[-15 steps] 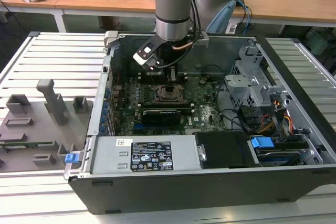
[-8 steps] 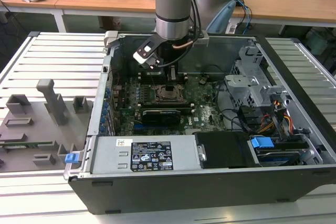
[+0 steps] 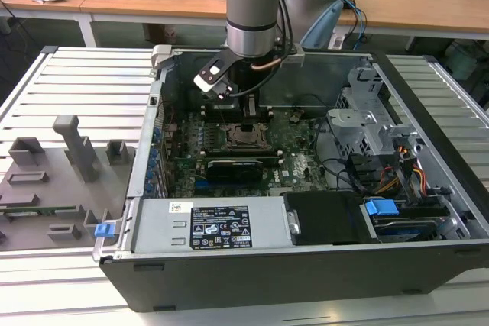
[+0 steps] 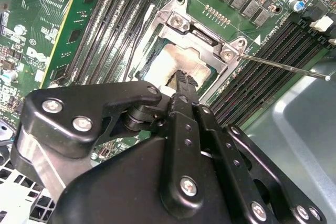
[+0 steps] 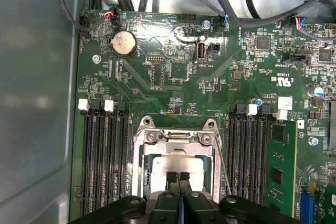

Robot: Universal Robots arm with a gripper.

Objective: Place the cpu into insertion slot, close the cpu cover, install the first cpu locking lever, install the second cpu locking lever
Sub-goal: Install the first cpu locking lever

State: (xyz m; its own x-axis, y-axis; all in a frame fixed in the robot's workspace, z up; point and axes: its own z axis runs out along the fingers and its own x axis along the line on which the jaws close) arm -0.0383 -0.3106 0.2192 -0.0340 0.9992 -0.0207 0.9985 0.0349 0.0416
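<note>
- The arm (image 3: 256, 5) stood in the upper middle of the exterior view, reaching straight down into the open computer case (image 3: 229, 280) over the green board (image 3: 302, 150).
- The gripper (image 5: 178, 176) hung right above the socket (image 5: 137, 145). Its two fingers (image 5: 170, 176) were pressed narrowly together with nothing between them. Whether the tips touched the metal below could not be told.
- The chip (image 5: 176, 163) lay flat in the socket, its pale top showing through the cut-out of the cover (image 5: 178, 149), which lay down around it.
- Counted: one arm, one gripper, one chip, one cover, two thin lever rods (image 4: 283, 66).
- The first wrist view showed a coin battery (image 5: 122, 42) and memory slots (image 5: 102, 156) on both sides of the socket.
- The second wrist view showed one rod jutting out past the socket's corner.
- The exterior view showed a grey fixture tray (image 3: 53, 188) at the exterior view's left of the case.
</note>
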